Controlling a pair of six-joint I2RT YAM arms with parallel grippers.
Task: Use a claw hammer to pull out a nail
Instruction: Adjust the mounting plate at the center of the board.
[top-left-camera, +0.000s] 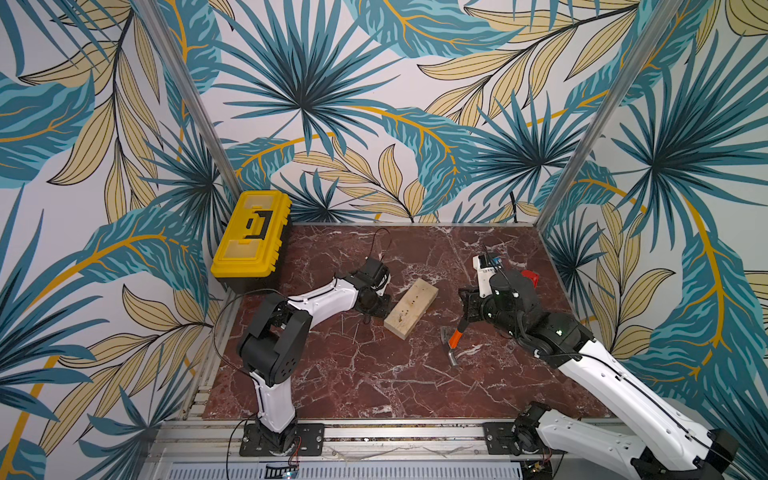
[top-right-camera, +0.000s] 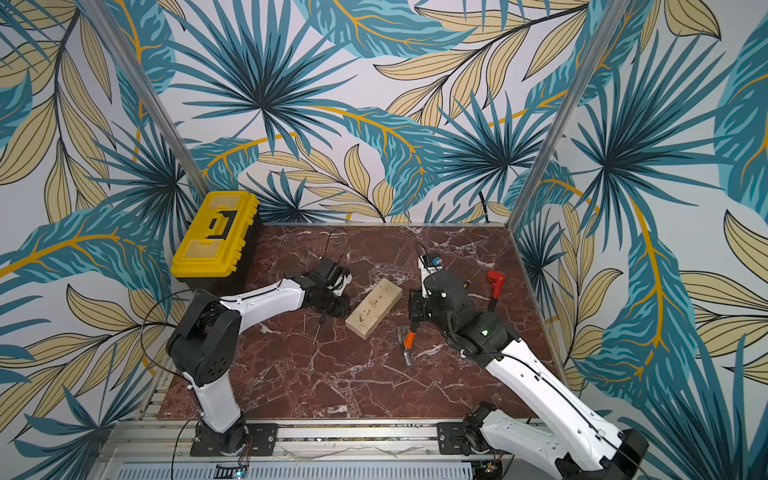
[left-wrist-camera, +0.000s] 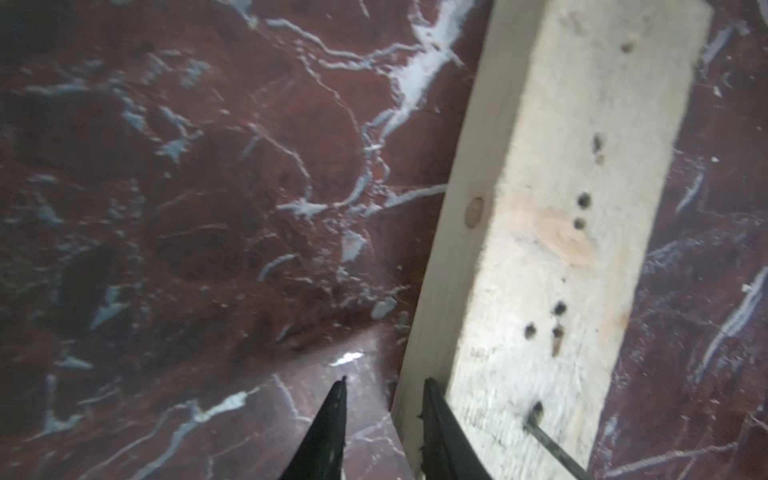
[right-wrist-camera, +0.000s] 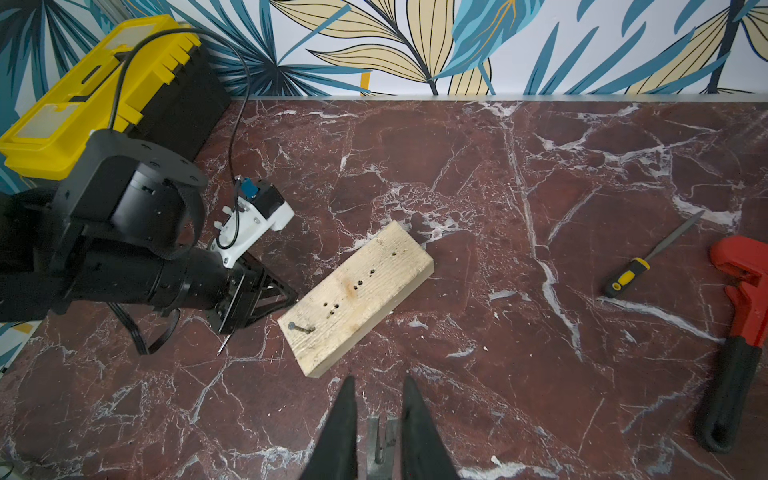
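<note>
The claw hammer (top-left-camera: 455, 340) hangs in my right gripper (top-left-camera: 464, 321), its orange shaft slanting down and its silver head close above the marble. In the right wrist view the forked claw (right-wrist-camera: 380, 440) shows between the two black fingers of that gripper (right-wrist-camera: 379, 390), which is shut on the handle. A pale wooden block (top-left-camera: 411, 308) lies mid-table with several empty holes and one bent nail (right-wrist-camera: 301, 329) near its front end. My left gripper (left-wrist-camera: 384, 395) sits low at the block's left side. Its jaws stand a little apart, one finger (left-wrist-camera: 436, 419) over the block's edge.
A yellow toolbox (top-left-camera: 249, 237) stands at the back left corner. A red-headed wrench (right-wrist-camera: 739, 291) and a small file with a yellow-black handle (right-wrist-camera: 636, 270) lie at the right. Thin metal shafts lie on the marble in front of the left gripper.
</note>
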